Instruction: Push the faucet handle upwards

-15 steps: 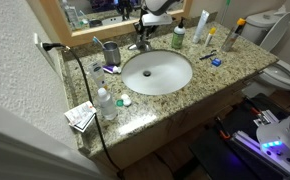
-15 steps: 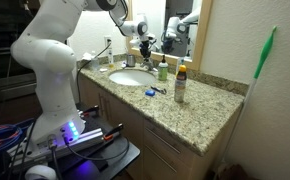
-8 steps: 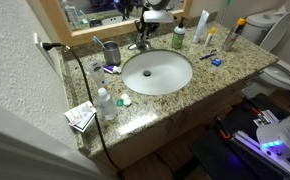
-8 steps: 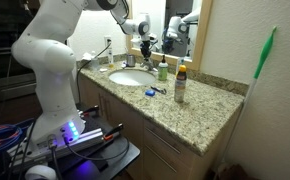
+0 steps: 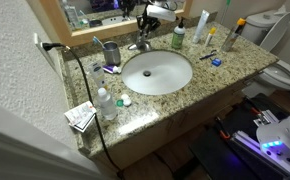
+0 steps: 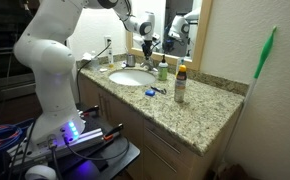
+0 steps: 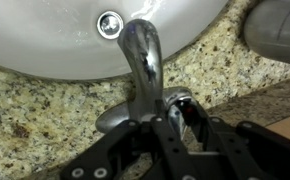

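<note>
- The faucet handle [image 7: 179,100] was a short lever of bright chrome, smooth and mirror-like. It sat on top of the faucet body, behind the spout [image 7: 142,55].
- The spout was a rounded chrome tube that curved out towards the basin [image 7: 45,40].
- The basin was glossy white and oval, with a round metal drain [image 7: 110,22]. The counter [image 7: 35,105] around it was speckled brown-and-tan granite.
- The gripper [image 7: 175,128] was matte black with angular linkages (cropped by the lower edge of the wrist view). Its fingers stood just beside the handle, one on each side, and the handle's shiny end showed between them.
- Whether the fingers were clamping the handle or only flanking it could not be told.
- In an exterior view the gripper [image 5: 145,20] hung just above the faucet at the basin's back edge, below the mirror [image 5: 95,10].
</note>
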Available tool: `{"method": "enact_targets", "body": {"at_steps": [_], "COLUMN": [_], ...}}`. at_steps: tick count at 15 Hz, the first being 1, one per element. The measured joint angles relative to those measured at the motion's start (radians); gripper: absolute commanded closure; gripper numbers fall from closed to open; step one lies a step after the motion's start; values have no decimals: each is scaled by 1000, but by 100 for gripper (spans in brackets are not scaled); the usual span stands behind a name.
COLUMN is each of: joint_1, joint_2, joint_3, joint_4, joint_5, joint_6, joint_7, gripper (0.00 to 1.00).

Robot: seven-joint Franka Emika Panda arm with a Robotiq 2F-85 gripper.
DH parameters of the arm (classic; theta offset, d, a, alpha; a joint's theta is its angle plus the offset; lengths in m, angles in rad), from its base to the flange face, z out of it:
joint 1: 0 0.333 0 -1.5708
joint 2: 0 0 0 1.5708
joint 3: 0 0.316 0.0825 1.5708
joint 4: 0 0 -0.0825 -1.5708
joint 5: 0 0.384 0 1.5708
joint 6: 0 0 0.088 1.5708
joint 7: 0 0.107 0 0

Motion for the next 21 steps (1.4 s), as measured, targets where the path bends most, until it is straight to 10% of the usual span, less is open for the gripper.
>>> {"method": "enact_targets", "body": {"at_steps": [8,9,13,17,21], "joint_1": [-63,-67,-67,-30,12], "joint_2": [-149,-180,-262,-271,-237], "joint_3": [44,50,53,26,16], "joint_4": [-108,-118,-146,-169,-178], "joint_5": [189,218,238,23,-104], "joint_6": [37,37,-27,-145,-147], "joint_7": [-51,-51,-45,41,82], "gripper": [93,46,24,0,0]}}
